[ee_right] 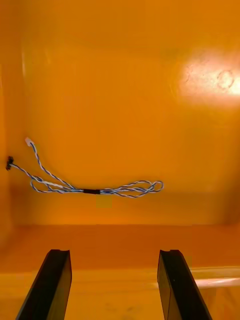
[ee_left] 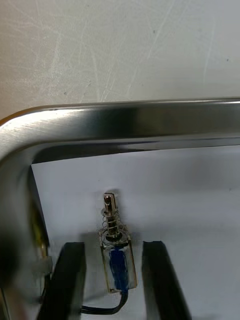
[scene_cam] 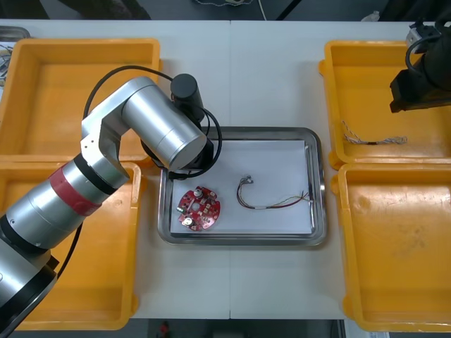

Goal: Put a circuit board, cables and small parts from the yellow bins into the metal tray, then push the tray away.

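The metal tray, white inside, holds a round red circuit board and a red and yellow cable. My left arm reaches over the tray's far left corner. There my left gripper stands open, and a small metal part with a blue core lies on the white lining between its fingers, with a gap at each side. My right gripper hangs open above the far right yellow bin, just short of a twisted blue and white cable on the bin floor.
Two yellow bins stand at the left and a near right bin at the right. Bare table lies beyond the tray.
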Tool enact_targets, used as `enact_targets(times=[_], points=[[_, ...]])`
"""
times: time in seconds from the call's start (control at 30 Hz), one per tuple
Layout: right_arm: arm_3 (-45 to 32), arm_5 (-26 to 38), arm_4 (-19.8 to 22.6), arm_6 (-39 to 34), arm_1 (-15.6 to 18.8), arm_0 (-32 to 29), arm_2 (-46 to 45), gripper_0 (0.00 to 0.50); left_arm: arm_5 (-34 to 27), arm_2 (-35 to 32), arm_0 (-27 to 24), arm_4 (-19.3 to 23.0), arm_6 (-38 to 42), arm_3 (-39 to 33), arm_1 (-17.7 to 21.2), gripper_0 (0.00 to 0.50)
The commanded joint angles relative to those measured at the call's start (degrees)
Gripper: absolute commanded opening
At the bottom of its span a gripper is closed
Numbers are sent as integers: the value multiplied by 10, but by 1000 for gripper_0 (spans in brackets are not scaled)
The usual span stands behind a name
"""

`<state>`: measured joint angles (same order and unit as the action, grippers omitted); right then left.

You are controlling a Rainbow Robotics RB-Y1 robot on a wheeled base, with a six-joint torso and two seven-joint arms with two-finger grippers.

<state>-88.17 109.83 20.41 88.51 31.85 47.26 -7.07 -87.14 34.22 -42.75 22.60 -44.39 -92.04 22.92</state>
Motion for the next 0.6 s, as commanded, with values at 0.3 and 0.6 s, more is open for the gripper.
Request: enact_targets(times=[0.3,0.6], points=[[35,2,-44,-187,-40,37,-81,500,7,9,4,-2,-19,-22,-13,500],[41,2,-55,-365,-57,37,-96,500,-37,-9,4,-3,3,-72,-13,500]])
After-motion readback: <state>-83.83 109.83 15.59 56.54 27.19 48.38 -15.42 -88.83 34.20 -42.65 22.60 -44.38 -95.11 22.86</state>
